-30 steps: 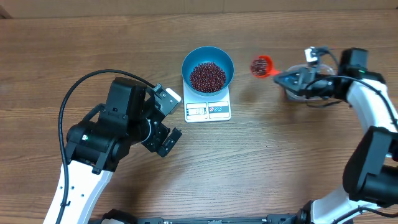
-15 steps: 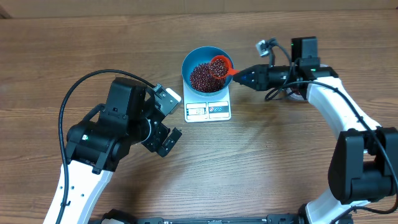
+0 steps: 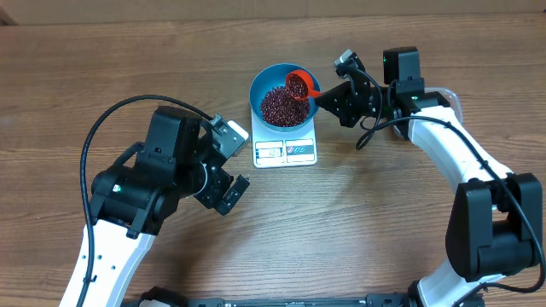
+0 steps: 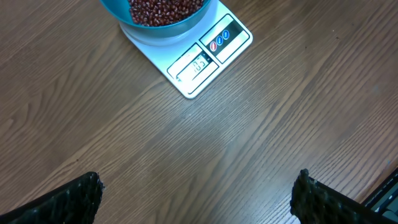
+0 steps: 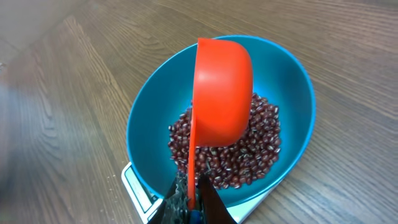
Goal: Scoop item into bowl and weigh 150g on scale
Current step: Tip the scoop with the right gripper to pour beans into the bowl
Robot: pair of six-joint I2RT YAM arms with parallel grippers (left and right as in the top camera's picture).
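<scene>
Small dark red-brown beans [image 3: 277,107] lie heaped in the deep, round bright blue bowl [image 3: 258,83]. The bowl sits on the far part of the flat white rectangular scale [image 3: 286,152], near the middle of the wooden table's [image 3: 384,230] far edge. The scale's long axis runs far to near, with its display towards the near edge. An orange plastic scoop [image 3: 298,83] tips over the bowl's right rim, handle pointing right, pinched tight by the right gripper [image 3: 324,96]. The left gripper [image 3: 229,193] hangs spread wide and empty over bare wood, near-left of the scale.
</scene>
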